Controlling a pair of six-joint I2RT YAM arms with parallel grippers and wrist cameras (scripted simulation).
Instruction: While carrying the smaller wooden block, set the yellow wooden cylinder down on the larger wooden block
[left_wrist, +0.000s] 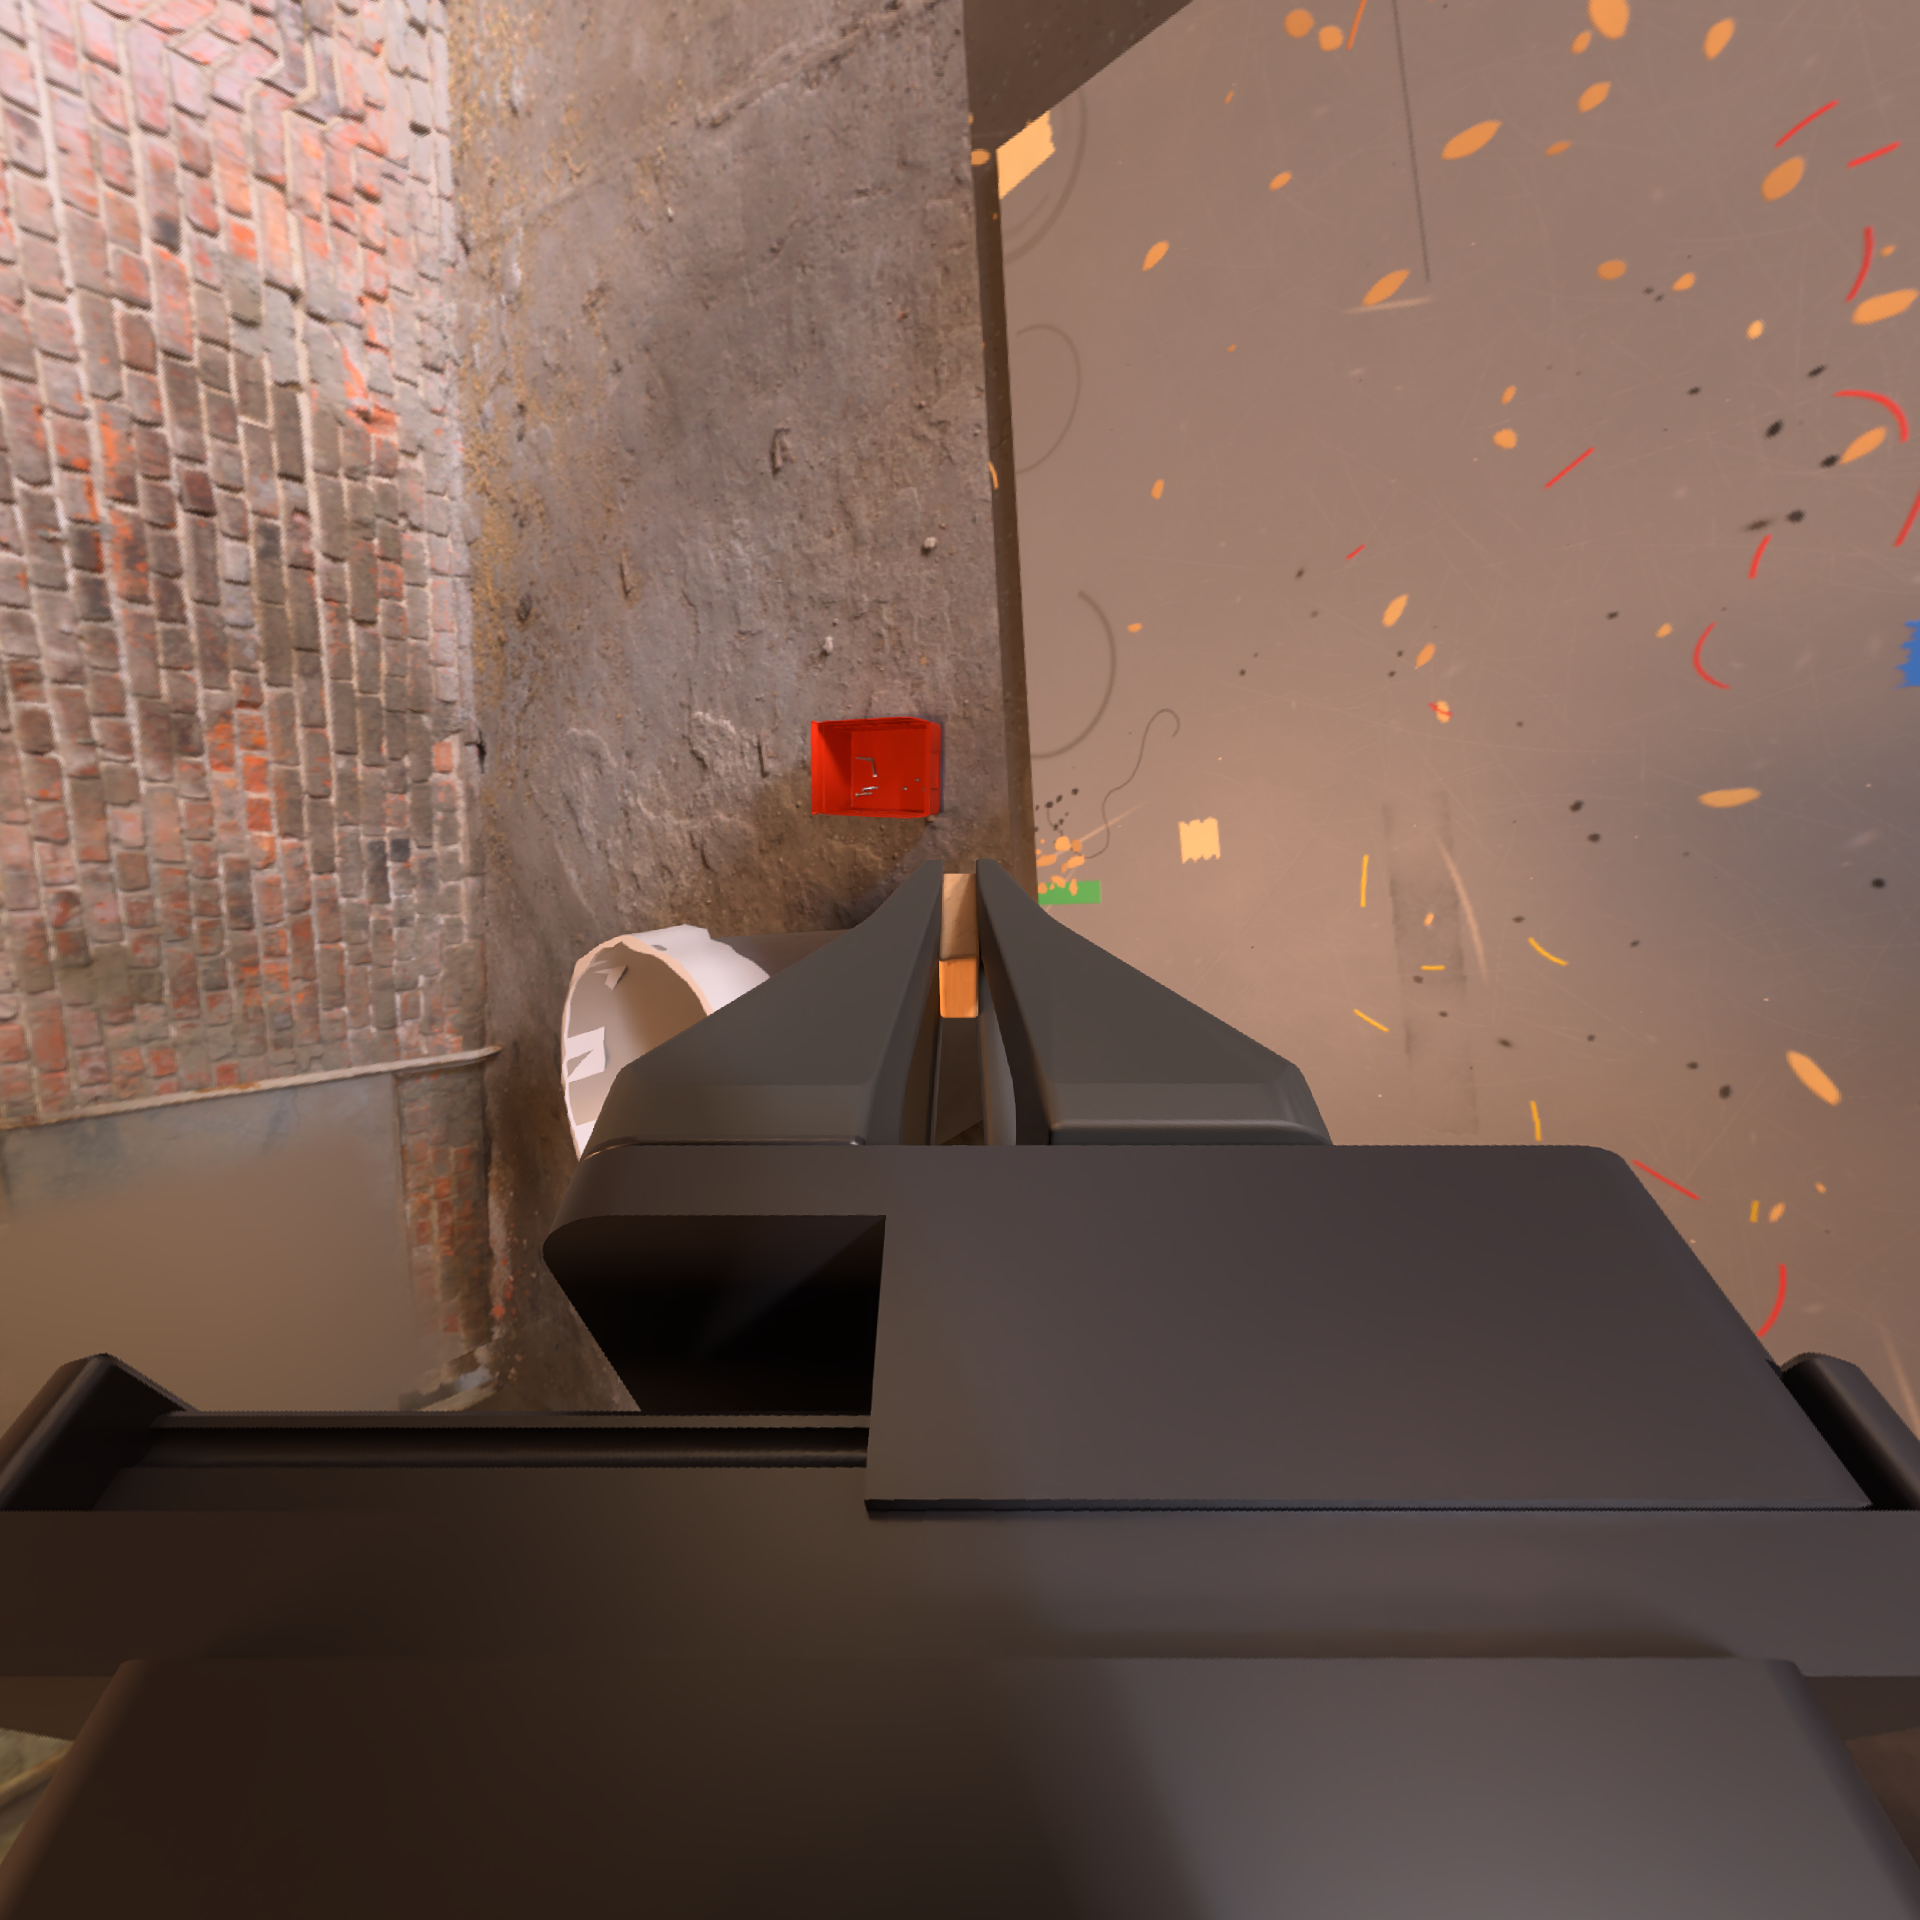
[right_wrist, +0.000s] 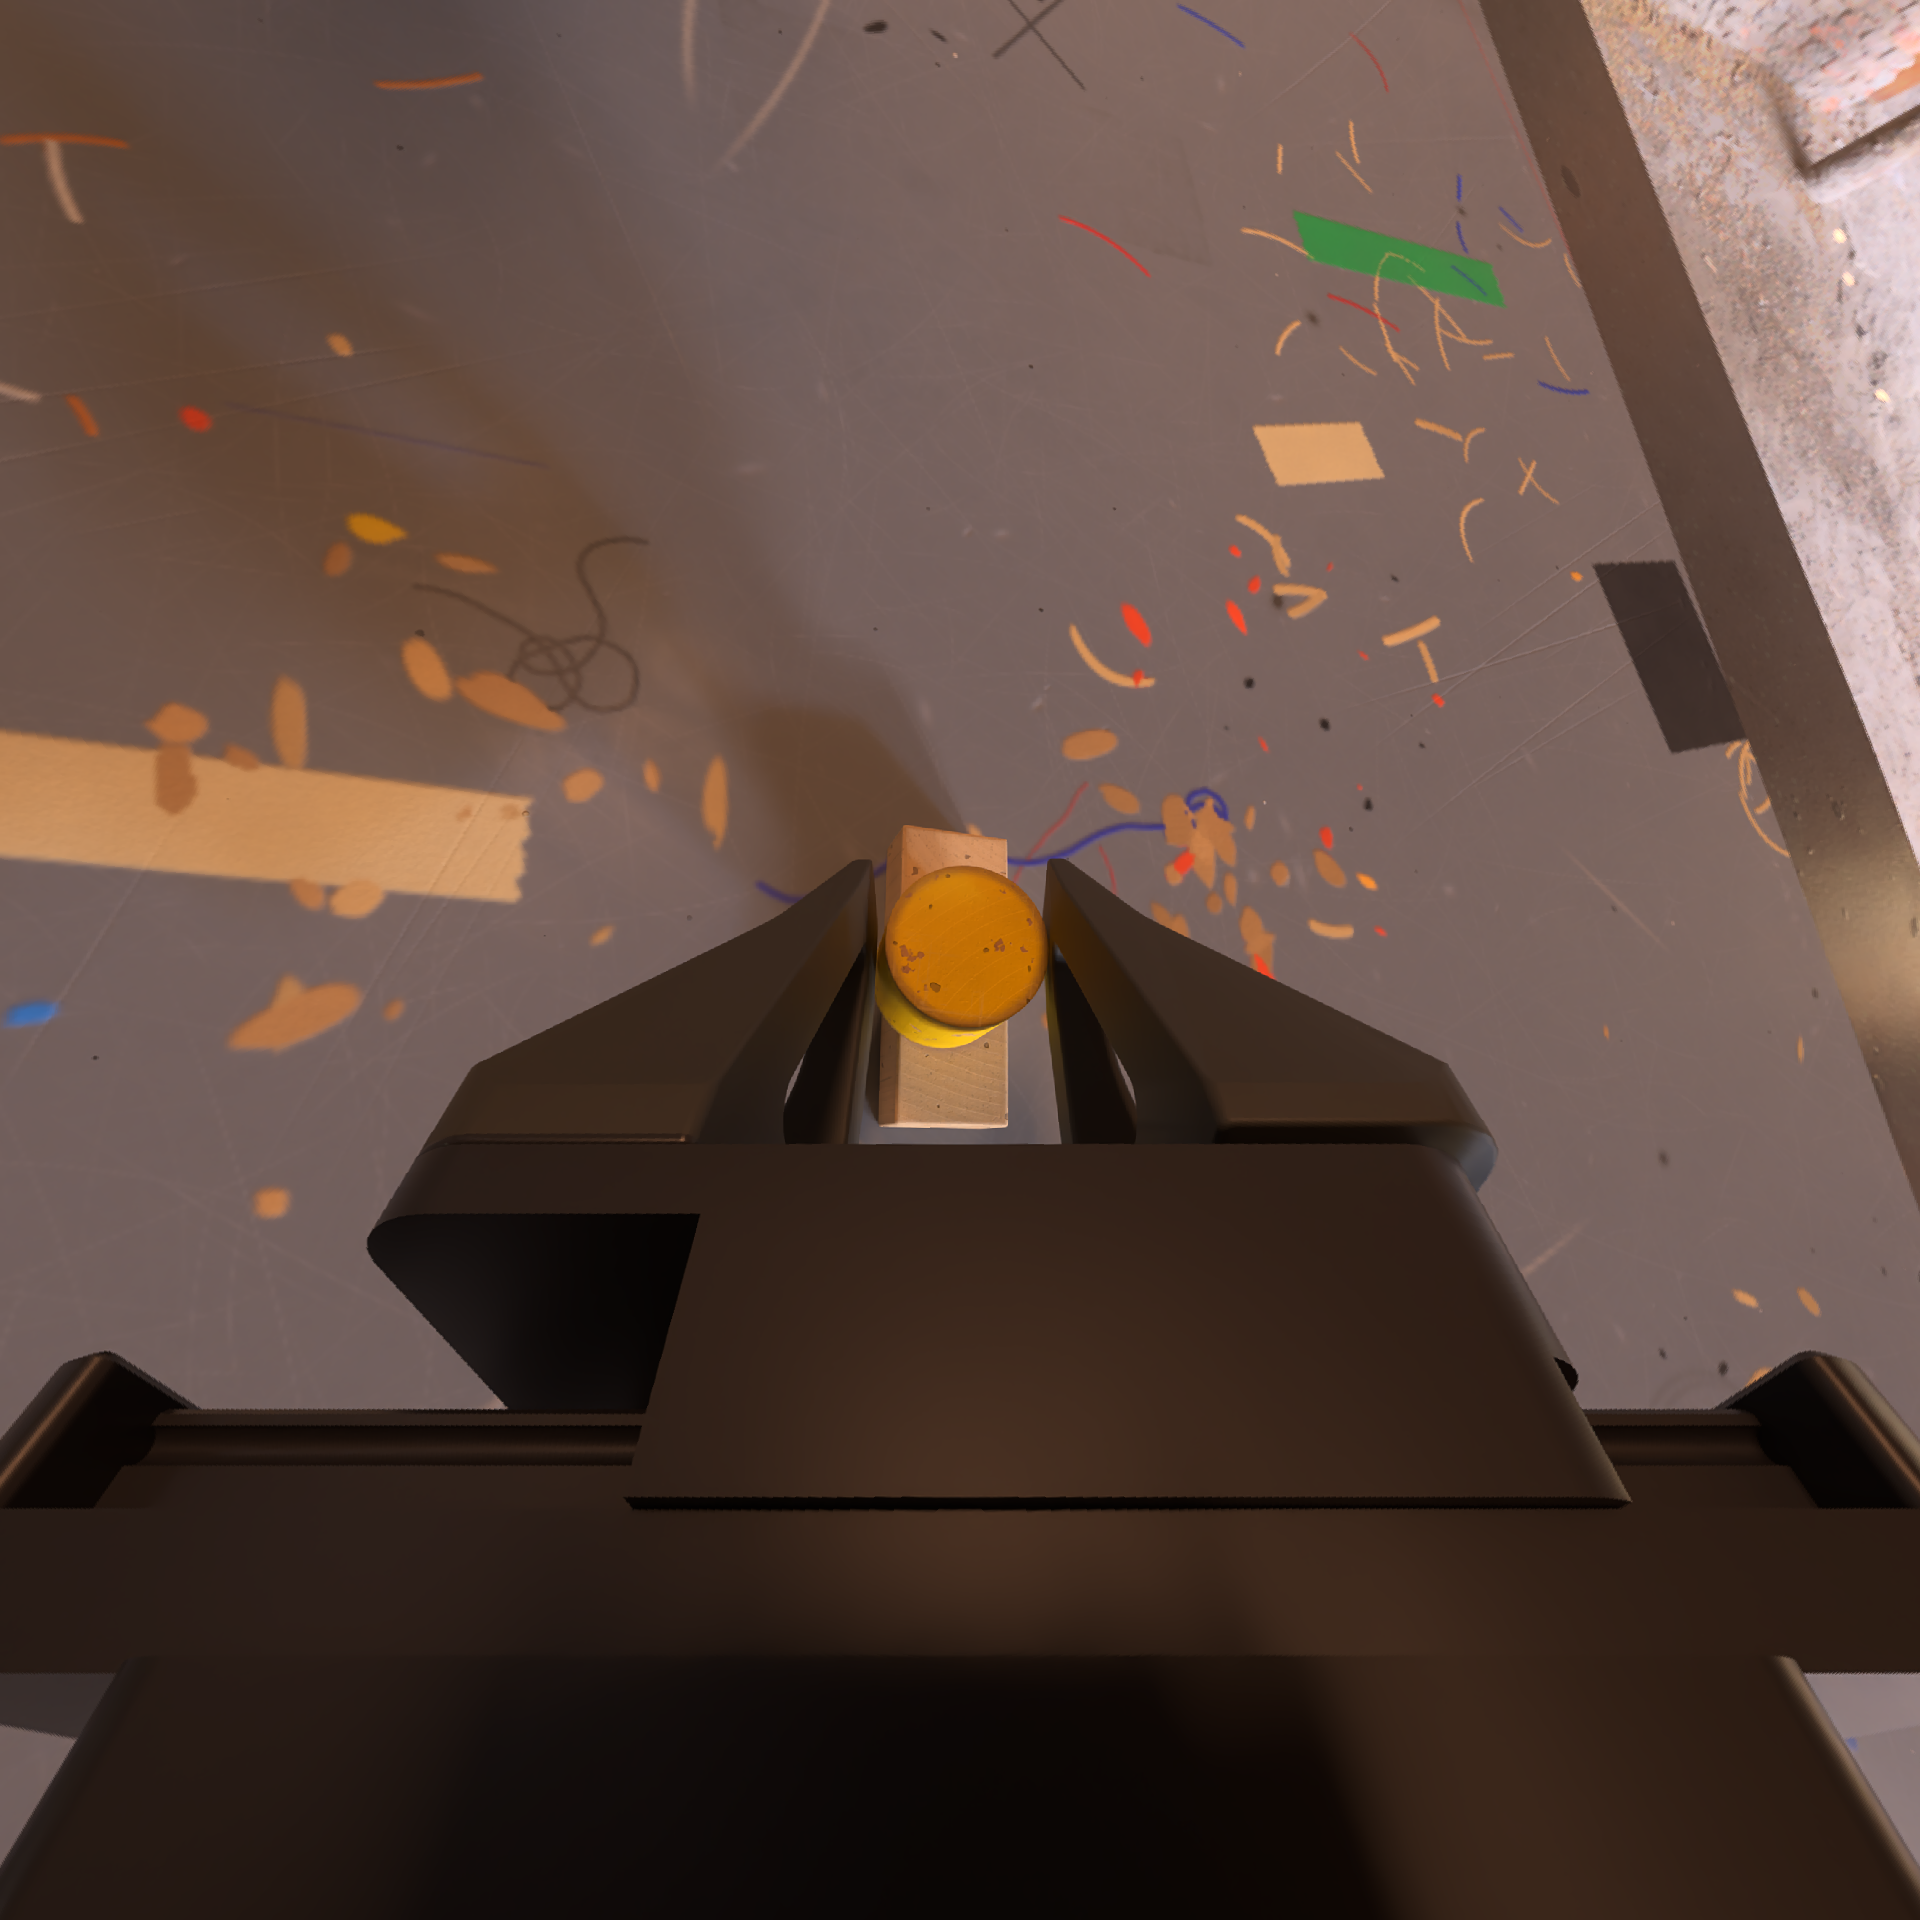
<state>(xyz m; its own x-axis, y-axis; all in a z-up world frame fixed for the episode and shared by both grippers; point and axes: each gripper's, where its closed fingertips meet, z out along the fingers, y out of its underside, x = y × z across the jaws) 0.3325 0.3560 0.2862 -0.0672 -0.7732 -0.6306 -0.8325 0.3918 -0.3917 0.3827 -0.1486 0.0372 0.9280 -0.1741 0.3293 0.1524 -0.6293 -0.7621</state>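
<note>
In the left wrist view my left gripper is shut on the smaller wooden block, a pale sliver between the two fingers, held over the table's left edge. In the right wrist view my right gripper points down and is closed around the yellow wooden cylinder, seen end-on with its round top facing the camera. The larger wooden block lies on the table right beneath the cylinder, lengthwise between the fingers. The cylinder's lower end meets the block's top face; whether it rests on it I cannot tell.
The table top is grey with paint marks, a tan tape strip and a green patch. Its edge runs along the right. Beyond the left edge, a red open box and a white bucket are on the floor.
</note>
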